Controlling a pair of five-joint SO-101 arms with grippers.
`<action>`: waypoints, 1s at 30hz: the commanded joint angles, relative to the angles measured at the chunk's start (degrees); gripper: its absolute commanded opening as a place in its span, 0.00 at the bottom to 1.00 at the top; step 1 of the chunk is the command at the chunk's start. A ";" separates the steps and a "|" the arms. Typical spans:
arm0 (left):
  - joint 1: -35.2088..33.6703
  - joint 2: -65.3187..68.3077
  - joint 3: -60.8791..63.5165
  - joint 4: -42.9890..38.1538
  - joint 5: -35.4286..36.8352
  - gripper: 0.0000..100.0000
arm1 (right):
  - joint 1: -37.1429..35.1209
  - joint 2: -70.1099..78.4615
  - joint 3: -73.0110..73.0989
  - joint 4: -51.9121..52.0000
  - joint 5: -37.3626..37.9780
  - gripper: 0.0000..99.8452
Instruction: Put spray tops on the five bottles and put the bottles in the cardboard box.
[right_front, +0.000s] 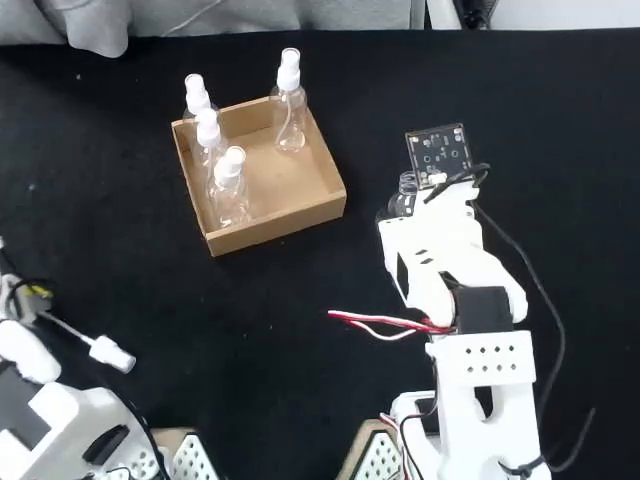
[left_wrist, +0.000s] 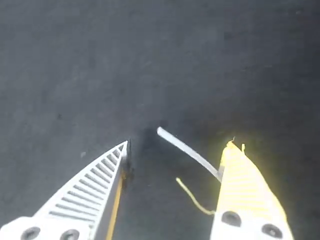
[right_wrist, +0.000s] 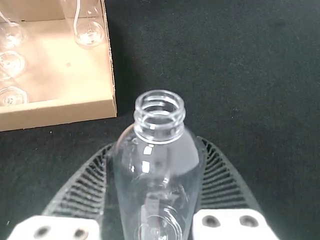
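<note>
- Right gripper (right_wrist: 156, 145): fingers (right_wrist: 80, 190) clenched on the uncapped bottle (right_wrist: 157, 167). The grip is high on the body, but leaves the threaded neck free for a top.
- The bottle is just right of the cardboard box (right_front: 270, 225), about mid-worktop. Its long axis looks near vertical with the open mouth up. I can't tell if it leans.
- Left gripper (left_wrist: 177, 145): fingers (left_wrist: 95, 190) released and spread over bare worktop (left_wrist: 160, 60). The dip tube (left_wrist: 187, 152) lies between them, touching the yellow one, not grasped.
- Spray top (right_front: 112, 353): flat near the near-left corner, long axis along the worktop, tube pointing toward the left edge.
- 4 capped bottles (right_front: 230, 180) stand upright in the box. My read: 4 of 5 done, and the last bottle is held ready for capping.
</note>
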 joint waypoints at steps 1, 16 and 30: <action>-5.14 -1.05 -0.31 -0.70 -3.08 0.27 | 0.88 -1.63 -0.40 -1.32 0.18 0.10; -15.96 -1.14 0.40 11.78 -18.64 0.27 | 0.88 -1.63 -0.40 -1.32 0.18 0.10; -20.97 -1.14 -10.33 30.42 -27.60 0.27 | 0.88 -1.63 -0.31 -1.32 0.18 0.10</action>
